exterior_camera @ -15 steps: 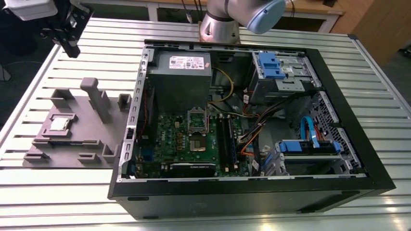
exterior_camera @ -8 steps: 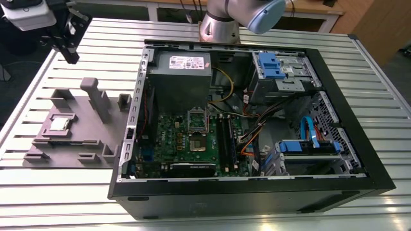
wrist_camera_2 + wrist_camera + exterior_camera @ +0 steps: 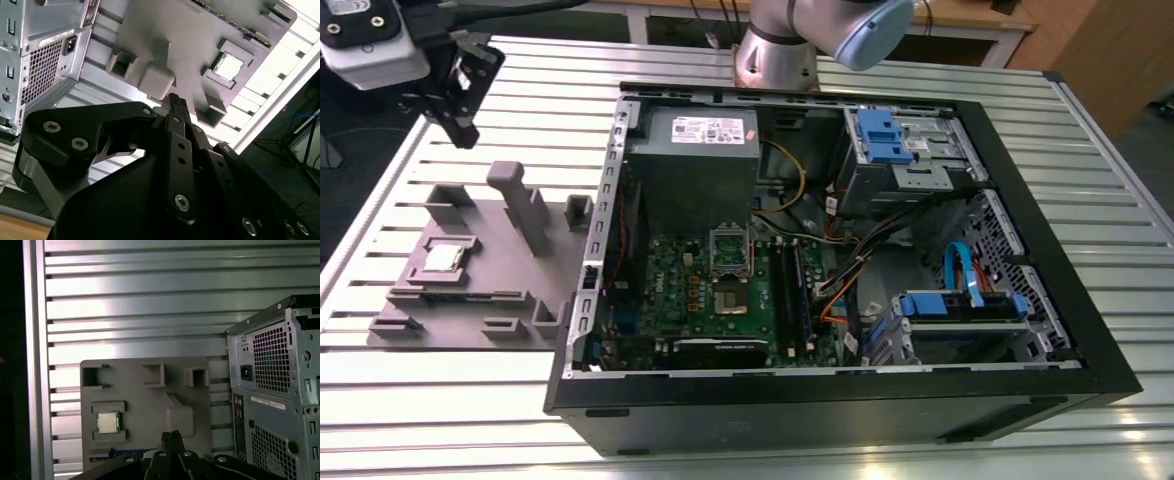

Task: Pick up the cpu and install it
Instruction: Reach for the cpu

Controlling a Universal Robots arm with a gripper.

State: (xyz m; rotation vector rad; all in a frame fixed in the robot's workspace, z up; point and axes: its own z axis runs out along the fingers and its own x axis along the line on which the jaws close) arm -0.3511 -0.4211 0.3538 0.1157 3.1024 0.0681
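The gripper [image 3: 463,135] hangs in the air over the far corner of the surface [image 3: 440,420], at the exterior view's left. Its two black fingers [image 3: 176,114] are pressed together to a narrow tip and they hold nothing; this is seen in both wrist views.

The cpu [image 3: 444,257] lies flat in a square pocket of the grey holder plate [image 3: 480,300], with its silvery top facing up. The holder plate rests on the surface just beside the computer case [image 3: 854,420], on the exterior view's left of it. The cpu is well apart from the gripper and nothing touches it. In the first wrist view the cpu [image 3: 108,422] sits in its pocket near one edge of the holder plate [image 3: 150,390], and the closed gripper tip [image 3: 171,434] is off to the side of it, not above it. In the second wrist view the cpu [image 3: 229,67] is also seen beyond the gripper tip [image 3: 175,99].

The computer case lies on its side with the cover off. Inside it the green motherboard [image 3: 670,290] is flat, and on it the square metal-framed socket [image 3: 730,297] shows its dark centre. A grey power supply [image 3: 700,150] sits in the case beyond the motherboard
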